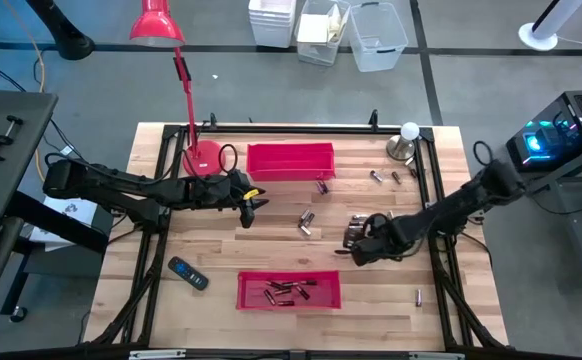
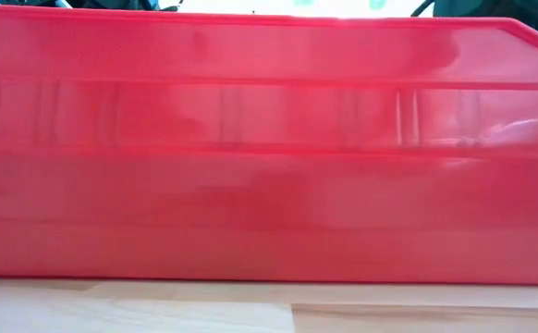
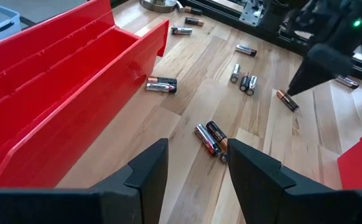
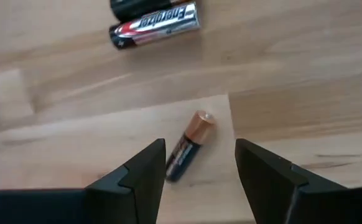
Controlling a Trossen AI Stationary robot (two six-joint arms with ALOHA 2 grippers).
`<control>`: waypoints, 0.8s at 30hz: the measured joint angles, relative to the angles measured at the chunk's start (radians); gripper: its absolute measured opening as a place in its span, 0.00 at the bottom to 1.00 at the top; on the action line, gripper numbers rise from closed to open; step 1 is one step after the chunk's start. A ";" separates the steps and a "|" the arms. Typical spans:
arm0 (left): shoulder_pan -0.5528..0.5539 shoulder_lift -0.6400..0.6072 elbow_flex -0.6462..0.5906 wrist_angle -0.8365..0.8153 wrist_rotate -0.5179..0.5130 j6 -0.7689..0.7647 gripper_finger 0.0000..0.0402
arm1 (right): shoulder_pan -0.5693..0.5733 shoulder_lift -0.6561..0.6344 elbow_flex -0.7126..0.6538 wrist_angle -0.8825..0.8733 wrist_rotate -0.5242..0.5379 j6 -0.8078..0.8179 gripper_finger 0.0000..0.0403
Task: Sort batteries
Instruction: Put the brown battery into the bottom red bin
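Batteries lie scattered on the wooden table: a group of three, two [image 1: 321, 185] by the far red tray [image 1: 291, 160], and more near the far right corner [image 1: 376, 177]. Several lie in the near red tray [image 1: 288, 290]. My right gripper [image 4: 199, 163] is open and low over the table. Its fingers stand on either side of a copper-and-black battery [image 4: 190, 148] that lies flat; a silver battery [image 4: 155, 25] lies beyond. My left gripper [image 3: 196, 168] is open above the table, with the group of three batteries [image 3: 211, 138] just ahead of it and the far tray [image 3: 56, 93] beside it.
A black handset [image 1: 187, 272] lies near the left front. A red desk lamp's base [image 1: 203, 155] stands at the far left, and a round white-topped object [image 1: 406, 140] at the far right. The near tray's wall [image 2: 269, 148] fills the low view. One battery [image 1: 418, 296] lies alone near the right front.
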 joint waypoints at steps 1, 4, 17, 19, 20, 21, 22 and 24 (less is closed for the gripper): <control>0.000 0.000 0.000 0.000 0.000 0.000 0.39 | -0.004 0.020 0.010 -0.004 -0.002 0.007 0.46; 0.000 0.000 0.000 0.000 0.000 0.001 0.39 | -0.020 0.079 0.038 -0.002 -0.022 0.009 0.44; 0.000 0.000 0.000 -0.001 0.000 0.001 0.39 | -0.032 0.205 0.159 -0.169 -0.077 -0.129 0.18; 0.000 0.000 0.000 -0.001 0.000 0.002 0.39 | -0.032 0.207 0.171 -0.202 -0.067 -0.168 0.08; 0.000 0.000 0.000 -0.001 0.000 0.005 0.39 | -0.030 0.207 0.176 -0.211 -0.058 -0.186 0.07; 0.000 0.000 0.000 -0.001 0.000 0.010 0.39 | -0.030 0.207 0.181 -0.217 -0.053 -0.193 0.07; 0.000 0.000 0.000 -0.002 0.000 0.015 0.39 | -0.029 0.207 0.189 -0.220 -0.053 -0.204 0.07; 0.000 0.000 0.000 -0.004 0.000 0.024 0.39 | -0.018 0.207 0.213 -0.229 -0.025 -0.220 0.07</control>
